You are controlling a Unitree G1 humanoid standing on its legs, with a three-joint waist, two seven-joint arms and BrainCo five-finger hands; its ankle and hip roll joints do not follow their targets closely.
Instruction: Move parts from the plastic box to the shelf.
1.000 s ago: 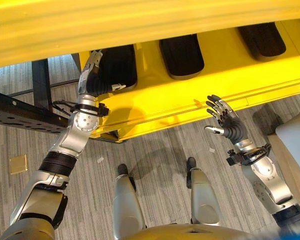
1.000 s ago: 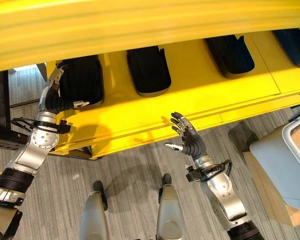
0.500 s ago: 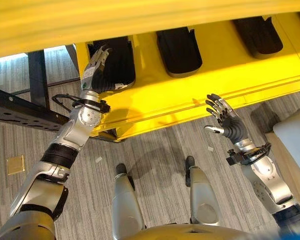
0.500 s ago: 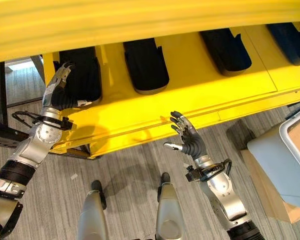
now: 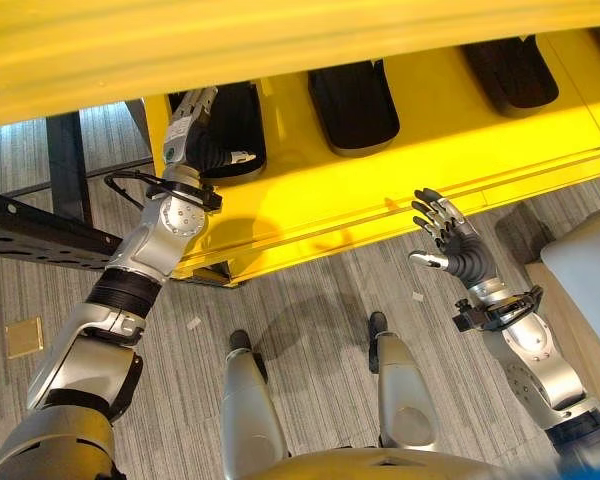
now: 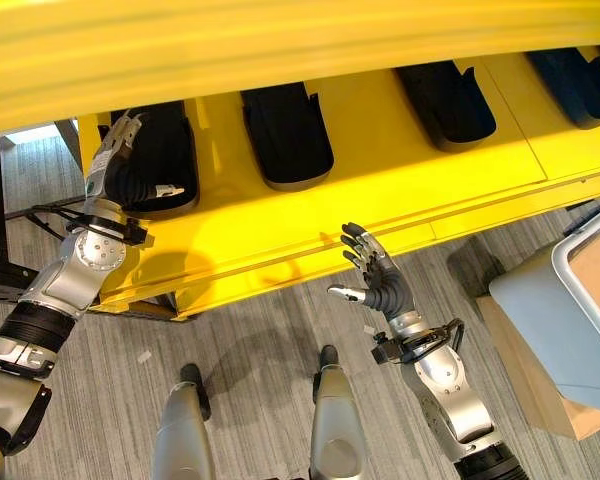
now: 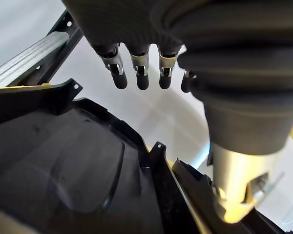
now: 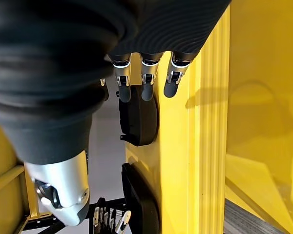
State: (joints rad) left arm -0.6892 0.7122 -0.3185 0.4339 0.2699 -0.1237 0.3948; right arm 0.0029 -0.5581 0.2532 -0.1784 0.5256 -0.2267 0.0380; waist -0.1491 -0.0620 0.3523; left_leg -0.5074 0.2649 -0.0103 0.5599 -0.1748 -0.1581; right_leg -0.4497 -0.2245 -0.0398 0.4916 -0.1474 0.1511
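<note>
Several black moulded parts lie in a row on the yellow shelf (image 5: pixel 400 170): the leftmost part (image 5: pixel 242 120), a middle one (image 5: pixel 352 92) and one further right (image 5: pixel 510 70). My left hand (image 5: pixel 195 145) reaches over the leftmost part's near left side, fingers straight and thumb out, open and holding nothing. In the left wrist view its fingers (image 7: pixel 136 73) hover above that black part (image 7: pixel 63 165). My right hand (image 5: pixel 452 238) is raised in front of the shelf's front edge, open and empty. The grey plastic box (image 6: pixel 550 320) stands at the far right.
A higher yellow shelf board (image 5: pixel 230 40) overhangs the top of the view. A dark metal frame (image 5: pixel 40 230) juts in at the left, beside the shelf's end. The plastic box rests on a brown carton (image 6: pixel 540 410). A small brass plate (image 5: pixel 23 337) sits in the floor.
My left hand has edged a little farther over the leftmost black part, and the view has shifted slightly. My right hand has stayed where it was.
</note>
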